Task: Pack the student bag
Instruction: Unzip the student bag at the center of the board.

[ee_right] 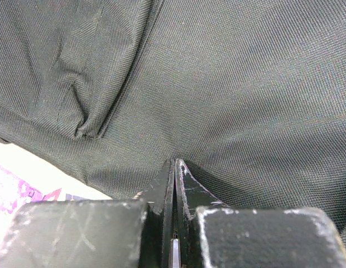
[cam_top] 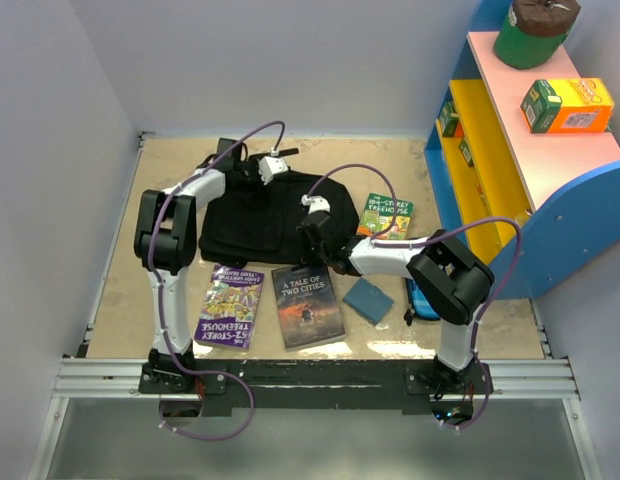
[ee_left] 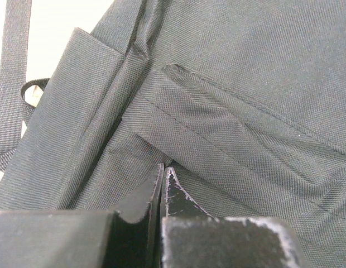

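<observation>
The student bag (cam_top: 260, 225), a soft black backpack, lies flat in the middle of the table. My left gripper (cam_top: 273, 167) is at its far edge. In the left wrist view the gripper (ee_left: 163, 167) is shut, with its tips pinching the bag's fabric (ee_left: 229, 106) just under a stitched flap; a strap (ee_left: 11, 78) runs along the left. My right gripper (cam_top: 315, 238) is on the bag's near right part. There the right gripper (ee_right: 174, 162) is shut, and the black cloth (ee_right: 229, 84) puckers in towards its tips.
Near the bag lie a purple Treehouse book (cam_top: 230, 305), "A Tale of Two Cities" (cam_top: 307, 305), a green Treehouse book (cam_top: 387, 215), a small blue notebook (cam_top: 368, 299) and a blue-black pencil case (cam_top: 422, 300). A coloured shelf (cam_top: 510, 160) stands on the right with a green can (cam_top: 533, 30) and an orange box (cam_top: 567, 105).
</observation>
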You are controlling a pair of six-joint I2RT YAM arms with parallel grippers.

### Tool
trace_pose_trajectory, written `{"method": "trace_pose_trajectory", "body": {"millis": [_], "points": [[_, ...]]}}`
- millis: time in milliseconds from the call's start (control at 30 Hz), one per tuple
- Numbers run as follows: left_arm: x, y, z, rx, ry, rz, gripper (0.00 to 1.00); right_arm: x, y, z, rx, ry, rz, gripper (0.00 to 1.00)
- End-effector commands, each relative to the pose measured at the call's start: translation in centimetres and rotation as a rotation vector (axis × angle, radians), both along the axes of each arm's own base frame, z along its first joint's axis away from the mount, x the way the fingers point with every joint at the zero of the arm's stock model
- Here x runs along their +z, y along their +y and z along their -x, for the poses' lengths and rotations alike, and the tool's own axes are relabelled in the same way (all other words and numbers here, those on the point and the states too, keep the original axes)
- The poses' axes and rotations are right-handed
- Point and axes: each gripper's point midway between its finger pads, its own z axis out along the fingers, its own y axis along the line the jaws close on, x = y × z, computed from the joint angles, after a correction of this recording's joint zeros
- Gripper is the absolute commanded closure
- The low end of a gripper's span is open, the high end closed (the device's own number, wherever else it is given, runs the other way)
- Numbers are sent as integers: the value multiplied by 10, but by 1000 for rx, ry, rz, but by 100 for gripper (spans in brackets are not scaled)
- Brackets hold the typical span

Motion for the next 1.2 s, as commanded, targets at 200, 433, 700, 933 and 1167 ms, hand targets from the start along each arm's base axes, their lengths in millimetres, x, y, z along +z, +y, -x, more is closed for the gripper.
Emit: {"method": "trace_pose_trajectory", "body": {"millis": [200,433,700,933,1167], "points": [[18,14,56,-70,-41,-55,100,12,-5,-15,-16,52,-17,100],[14,15,91,-83,2,-36,100,35,12,-63,-63,1,-67,94],[22,8,109,-93,0,7,100,45,41,-119,-107,-53,-102,52],[22,9,128,-112,30,15,100,31,58,-153,-136,-61,-143,51],[17,9,161,-172,103,2,100,18,64,-166,-167,-68,-180,51]]}}
